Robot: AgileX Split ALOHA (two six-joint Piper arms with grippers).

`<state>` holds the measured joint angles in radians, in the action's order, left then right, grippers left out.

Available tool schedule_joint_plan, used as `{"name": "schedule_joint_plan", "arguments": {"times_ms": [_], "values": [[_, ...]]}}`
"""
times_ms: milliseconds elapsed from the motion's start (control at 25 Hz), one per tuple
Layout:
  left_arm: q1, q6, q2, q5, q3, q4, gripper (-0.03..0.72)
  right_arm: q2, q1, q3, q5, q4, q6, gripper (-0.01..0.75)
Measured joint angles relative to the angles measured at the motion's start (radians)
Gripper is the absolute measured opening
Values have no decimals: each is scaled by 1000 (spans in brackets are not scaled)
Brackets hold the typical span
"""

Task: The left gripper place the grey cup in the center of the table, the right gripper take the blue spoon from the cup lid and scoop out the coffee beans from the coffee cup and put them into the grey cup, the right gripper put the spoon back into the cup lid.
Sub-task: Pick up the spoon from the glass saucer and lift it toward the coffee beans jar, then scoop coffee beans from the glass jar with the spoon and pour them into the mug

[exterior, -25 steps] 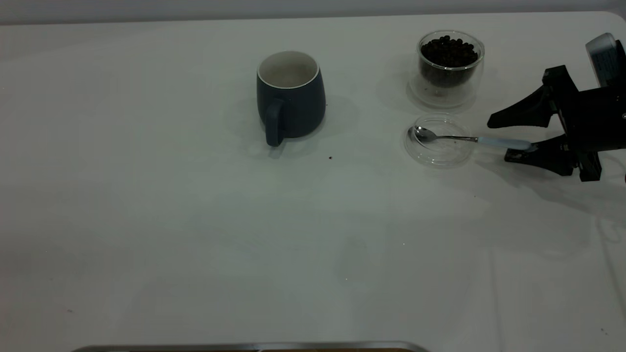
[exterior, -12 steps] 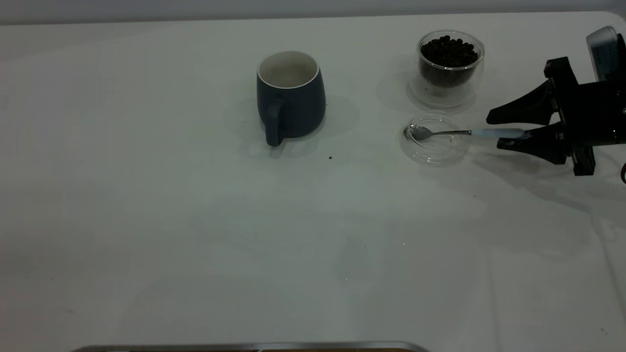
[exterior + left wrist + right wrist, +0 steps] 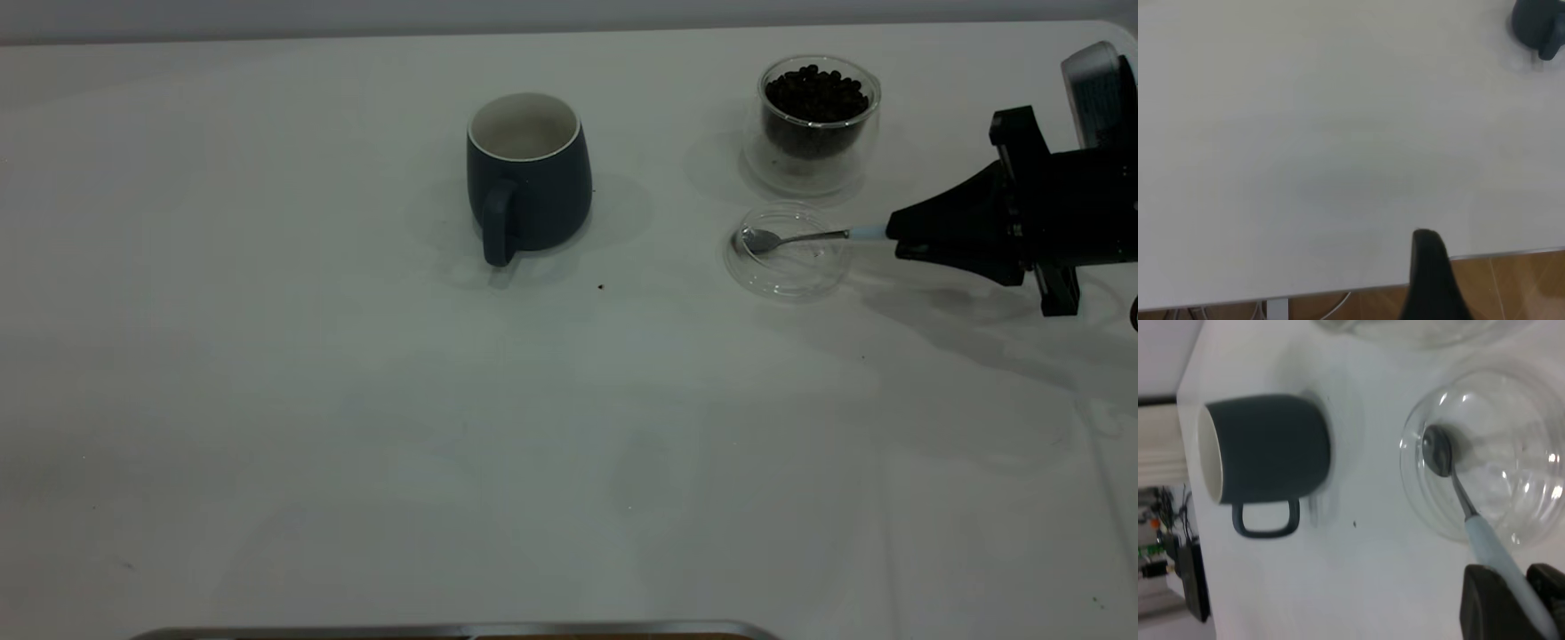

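Right end effector has clamped the blue spoon handle.

We see a dark slate blue-grey rounded ceramic mug, off-white inside, upper centre; a clear glass cup of near-black beans upper right; a pale-blue-handled metal spoon; a plain white tabletop; a black gripper

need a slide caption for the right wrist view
Right end effector shut on the spoon handle, bowl resting in the lid; grey cup upright beyond.
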<state>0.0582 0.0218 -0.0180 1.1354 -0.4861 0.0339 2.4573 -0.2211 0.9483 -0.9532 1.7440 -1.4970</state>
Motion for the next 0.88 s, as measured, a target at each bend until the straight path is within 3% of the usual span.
{"name": "schedule_joint_plan", "arguments": {"times_ms": [640, 880], "values": [[0, 2, 0, 0, 0, 0, 555, -226, -18, -12, 5, -203, 37, 113], [0, 2, 0, 0, 0, 0, 555, -315, -17, -12, 31, -54, -107, 113]]}}
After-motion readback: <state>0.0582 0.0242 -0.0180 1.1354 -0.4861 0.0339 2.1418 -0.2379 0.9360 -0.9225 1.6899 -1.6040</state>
